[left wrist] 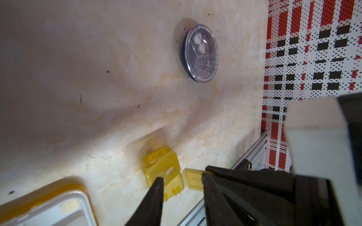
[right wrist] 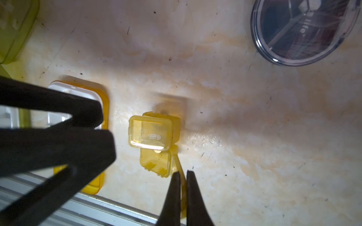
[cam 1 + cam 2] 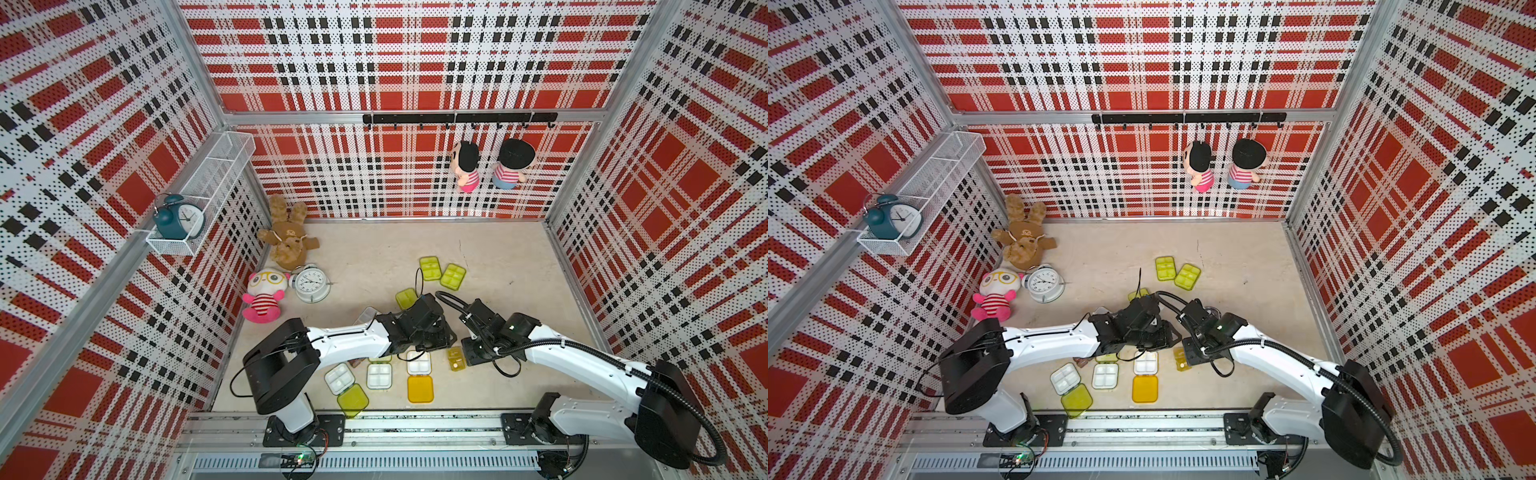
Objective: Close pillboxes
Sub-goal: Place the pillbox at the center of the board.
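Observation:
A small amber pillbox [image 2: 154, 135] lies on the beige table [image 3: 498, 257], near the front in a top view [image 3: 455, 358]. One of its lids is down. The other lid [image 2: 177, 162] stands up, and my right gripper [image 2: 182, 173] is shut on that thin flap. My left gripper [image 1: 182, 177] hangs open just over the same box, one fingertip [image 1: 159, 182] on either side and touching nothing. A round navy pillbox [image 1: 200, 52] with a clear lid lies shut behind. Open white trays [image 3: 379, 376] lie in front, one with an orange lid [image 3: 420, 389], one with a lime lid [image 3: 353, 400].
Three shut lime pillboxes [image 3: 430, 268] lie further back. Plush toys [image 3: 266, 297] and a white alarm clock [image 3: 309, 284] sit at the left wall. An aluminium rail [image 3: 415, 419] runs along the front edge. The two arms nearly meet over the table's middle.

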Controlling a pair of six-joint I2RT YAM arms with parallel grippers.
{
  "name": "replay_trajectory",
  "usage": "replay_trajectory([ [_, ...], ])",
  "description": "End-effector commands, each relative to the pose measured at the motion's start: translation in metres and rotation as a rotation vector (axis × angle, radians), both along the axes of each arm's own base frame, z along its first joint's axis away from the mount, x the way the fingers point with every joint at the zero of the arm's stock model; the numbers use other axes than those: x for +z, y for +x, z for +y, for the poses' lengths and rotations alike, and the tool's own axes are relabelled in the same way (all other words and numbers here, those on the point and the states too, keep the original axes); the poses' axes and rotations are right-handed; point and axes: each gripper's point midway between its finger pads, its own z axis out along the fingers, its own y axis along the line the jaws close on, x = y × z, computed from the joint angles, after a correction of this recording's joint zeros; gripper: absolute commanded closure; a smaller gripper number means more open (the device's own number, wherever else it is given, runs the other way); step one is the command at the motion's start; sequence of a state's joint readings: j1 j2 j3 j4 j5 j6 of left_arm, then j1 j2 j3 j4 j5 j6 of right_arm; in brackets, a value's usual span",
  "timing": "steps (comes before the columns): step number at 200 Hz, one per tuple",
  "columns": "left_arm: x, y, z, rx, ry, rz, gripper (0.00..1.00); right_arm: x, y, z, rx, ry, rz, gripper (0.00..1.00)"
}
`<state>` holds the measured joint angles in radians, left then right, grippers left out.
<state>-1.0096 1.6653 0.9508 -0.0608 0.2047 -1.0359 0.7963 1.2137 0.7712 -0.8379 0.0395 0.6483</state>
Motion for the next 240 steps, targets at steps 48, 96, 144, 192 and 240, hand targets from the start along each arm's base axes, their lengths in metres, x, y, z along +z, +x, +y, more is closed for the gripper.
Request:
replay_trajectory([
  [48,-0.018,-0.010,-0.007,-0.046,-0.034,0.021,0.58,-0.012,-0.012,-0.013,-0.096,0.019,0.017,1.00],
  [96,-0.022,-0.016,-0.019,-0.088,-0.055,0.029,0.57,-0.008,-0.010,-0.015,-0.093,0.011,0.005,1.00],
  [144,-0.018,-0.017,-0.019,-0.084,-0.062,0.022,0.55,0.000,-0.009,-0.012,-0.089,0.025,-0.004,1.00],
  [192,-0.027,-0.024,-0.015,-0.086,-0.059,0.043,0.54,0.002,-0.009,-0.011,-0.086,0.037,-0.008,0.87],
  [240,-0.038,-0.029,-0.017,-0.087,-0.066,0.061,0.54,0.000,-0.010,-0.008,-0.084,0.050,0.000,0.79],
])
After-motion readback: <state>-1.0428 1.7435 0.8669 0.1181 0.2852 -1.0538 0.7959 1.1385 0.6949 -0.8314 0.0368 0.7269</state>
